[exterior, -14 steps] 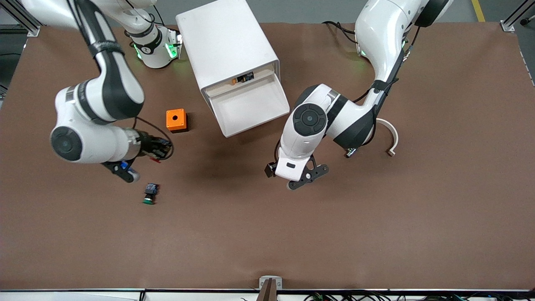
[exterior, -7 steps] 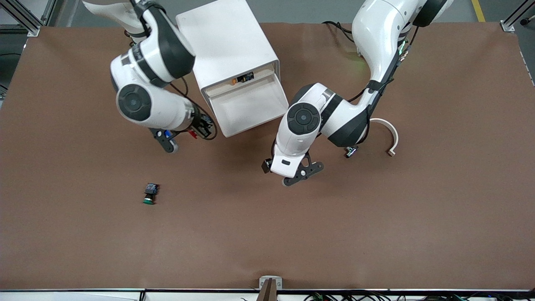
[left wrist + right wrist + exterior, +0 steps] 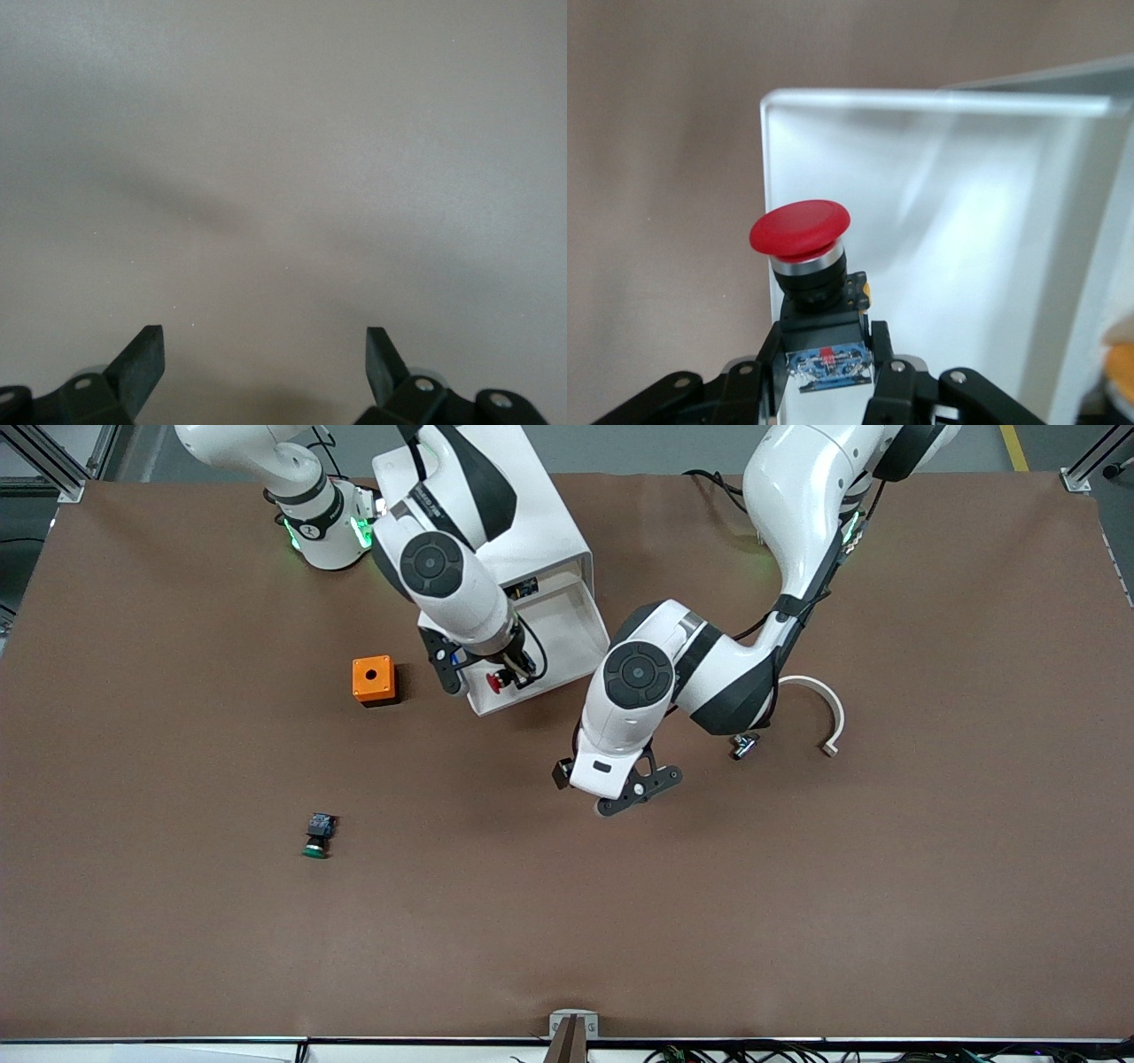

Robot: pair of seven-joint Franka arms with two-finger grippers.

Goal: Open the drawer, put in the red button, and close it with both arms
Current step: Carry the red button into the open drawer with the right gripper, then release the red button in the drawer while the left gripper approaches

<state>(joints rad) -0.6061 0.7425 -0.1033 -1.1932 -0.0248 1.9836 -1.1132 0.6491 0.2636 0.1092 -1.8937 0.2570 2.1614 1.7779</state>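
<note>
A green-capped button (image 3: 317,836) and an orange box (image 3: 373,679) lie on the table (image 3: 930,886) toward the right arm's end. The right claw (image 3: 483,677) pinches the red button (image 3: 497,681) over the pulled-out drawer (image 3: 567,631), at its front corner. The left claw (image 3: 631,790) hangs spread above bare table.

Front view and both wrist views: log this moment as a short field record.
drawer: pulled open, orange-capped button at back of tray
red button: held in right gripper
right gripper: shut on red button, over the drawer's front corner
left gripper: open, empty, over bare table
green button: on table, nearer the front camera
orange box: beside the cabinet
</note>
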